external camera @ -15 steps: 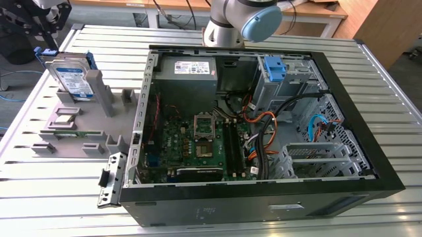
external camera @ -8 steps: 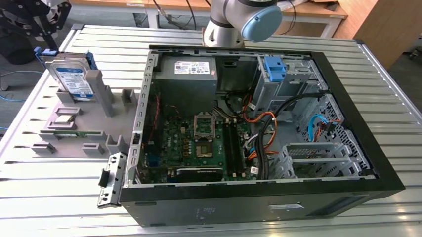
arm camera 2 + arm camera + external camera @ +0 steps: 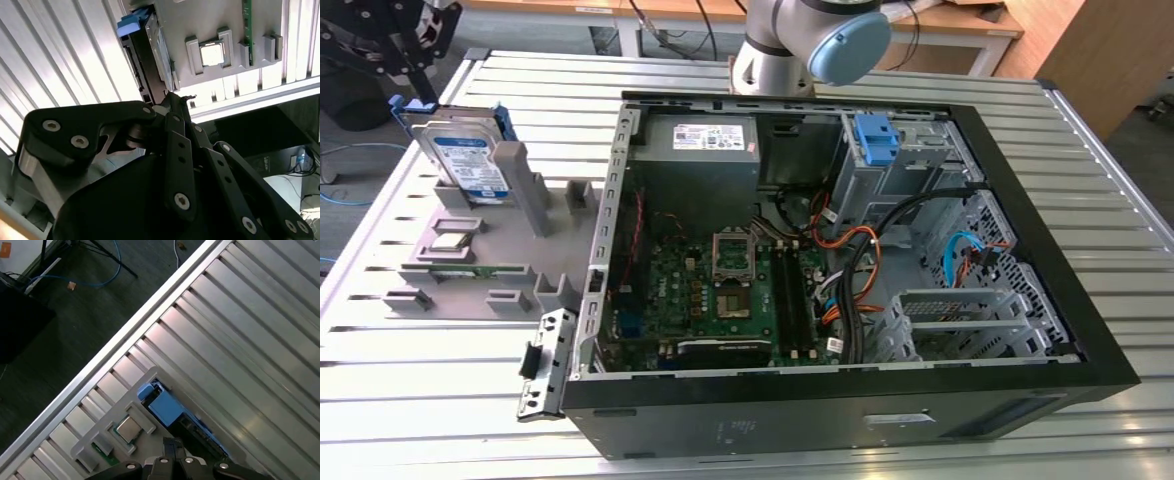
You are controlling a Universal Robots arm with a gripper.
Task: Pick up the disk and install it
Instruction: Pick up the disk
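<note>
Silver disk [image 3: 464, 155] in blue bracket [image 3: 164, 407], stood on edge in grey holder [image 3: 520, 250] near table [image 3: 454, 420] corner at exterior view's top left, seemingly to leave its upper edge graspable; gripper [image 3: 173, 98] close by, fingers closed together, holding nothing.

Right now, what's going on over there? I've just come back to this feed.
The arm's gripper is close to the upper end of the disk. The disk stands on edge in a slot of the grey holder, beside the open computer case on the slatted table. Whether the gripper touches the disk can't be told. The disk is not yet lifted out or installed in the case.
</note>
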